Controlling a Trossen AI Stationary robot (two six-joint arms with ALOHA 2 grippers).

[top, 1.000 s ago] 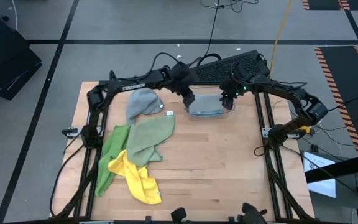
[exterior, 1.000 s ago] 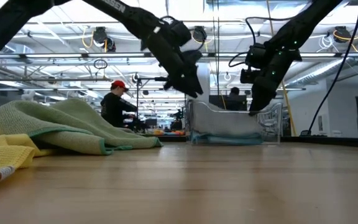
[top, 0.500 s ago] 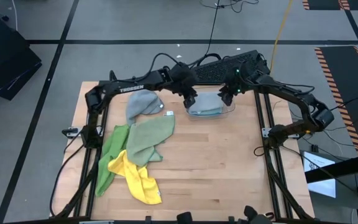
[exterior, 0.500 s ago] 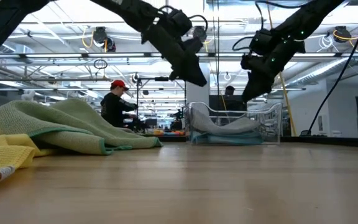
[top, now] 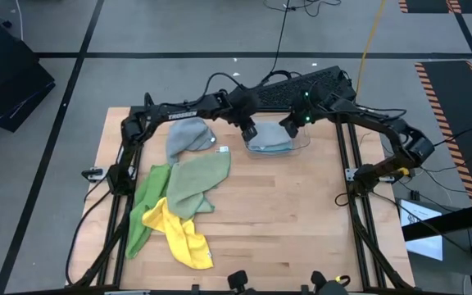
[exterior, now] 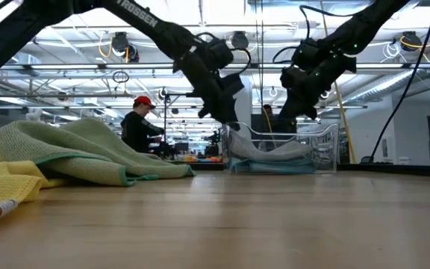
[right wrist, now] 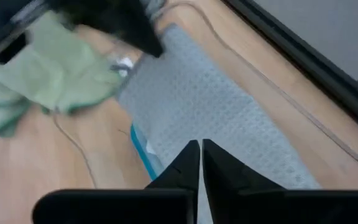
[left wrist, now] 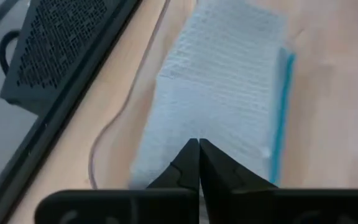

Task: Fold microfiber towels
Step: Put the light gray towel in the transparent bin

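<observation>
Both claws, left gripper (top: 250, 131) and right gripper (top: 288, 130), have snapped together empty above the bin (top: 300, 146); folded grey towel (top: 272, 139) delivered, pile next.

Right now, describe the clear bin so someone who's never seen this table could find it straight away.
Look to the far edge of the wooden table, below the two grippers. The clear plastic bin sits there, holding a folded grey towel over a blue one. It is the only rigid, see-through thing; the other towels lie loose at the left.
</observation>
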